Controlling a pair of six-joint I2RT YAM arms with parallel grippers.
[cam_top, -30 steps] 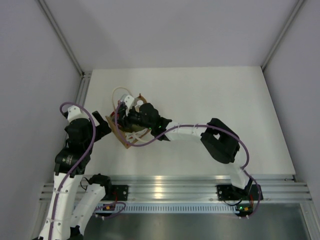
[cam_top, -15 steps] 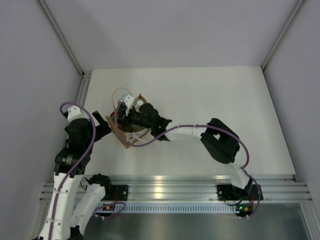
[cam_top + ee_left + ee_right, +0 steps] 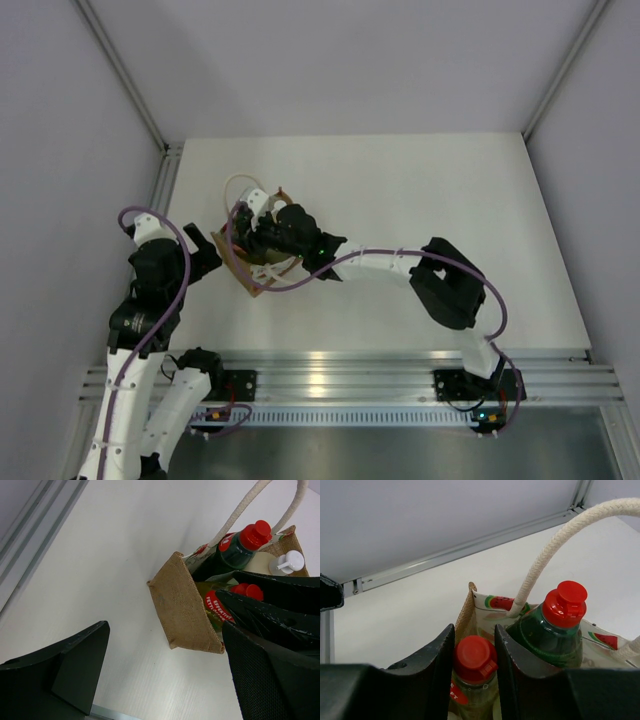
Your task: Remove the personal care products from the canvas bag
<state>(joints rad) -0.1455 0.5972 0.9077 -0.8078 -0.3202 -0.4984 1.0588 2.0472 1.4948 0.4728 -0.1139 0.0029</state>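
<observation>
R gripper [image 3: 474, 632] is down in the bag [image 3: 182, 605], fingers closed tight on either side of the red cap of the yellow bottle [image 3: 472, 672], which sits upright in the bag's near-left corner. Green bottle [image 3: 552, 635] stands just beside it on the right, red cap higher. A rope handle [image 3: 552, 547] arcs right over that cap, close to the R fingers. Pump bottle [image 3: 289, 562] is behind the green one, also inside. L gripper [image 3: 166, 630] is spread wide and holding nothing, low over the table [image 3: 100, 555] just beside the bag's burlap end. Frame rail [image 3: 470, 550] runs along the table edge beyond.
</observation>
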